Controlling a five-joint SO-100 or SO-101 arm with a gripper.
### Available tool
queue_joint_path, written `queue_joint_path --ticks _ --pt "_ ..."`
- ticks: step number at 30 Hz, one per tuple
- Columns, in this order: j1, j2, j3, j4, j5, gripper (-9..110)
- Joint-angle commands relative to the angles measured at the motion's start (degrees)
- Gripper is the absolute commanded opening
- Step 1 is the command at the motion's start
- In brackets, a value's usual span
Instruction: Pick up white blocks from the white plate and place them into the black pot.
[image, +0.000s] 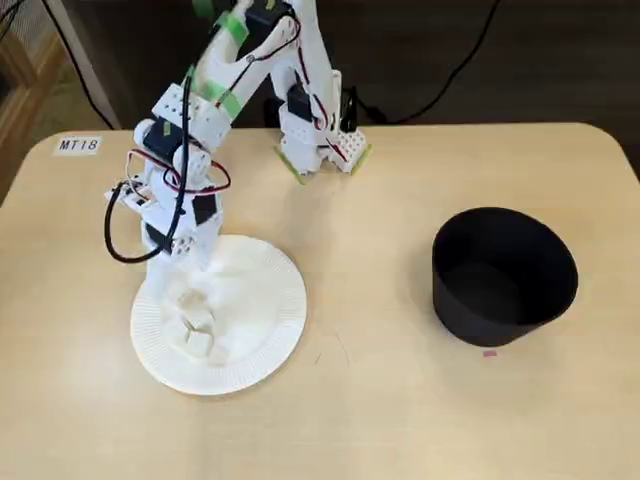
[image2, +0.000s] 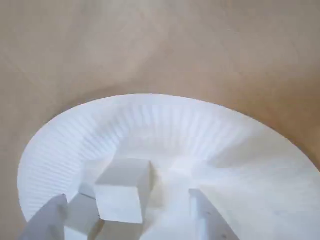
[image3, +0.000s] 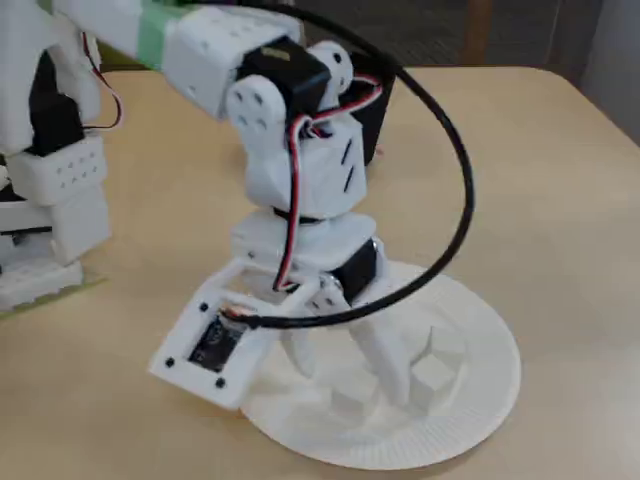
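Jaws: open, tips down over the plate (image: 262, 330), a block (image2: 122, 192) between them
Blocks: clustered on the plate
Pot (image: 503, 277): well apart on the worktop (image: 380, 400)

Soft, even room light here, bright without harsh glare. My wrist view is mushy: the table (image2: 160, 45) across the top is a smooth tan blur, and my claw (image2: 130, 220) tips at the bottom edge are fuzzy and grey. The white plate (image2: 165, 117) nearly washes out, ribs faint. In a fixed view, the black pot (image: 505, 275) swallows detail inside, with only a weak shadow at its base.
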Motion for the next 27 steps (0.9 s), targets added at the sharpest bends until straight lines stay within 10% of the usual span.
queue_joint_path --ticks 1,8,13,27 --pt "-1.23 -2.46 -5.98 1.14 0.44 33" --pt "-2.29 -11.25 -16.35 4.31 1.14 25" --pt "-2.46 -16.00 -23.55 5.45 3.78 -2" --pt "-6.50 8.09 -25.40 9.58 3.08 -2"
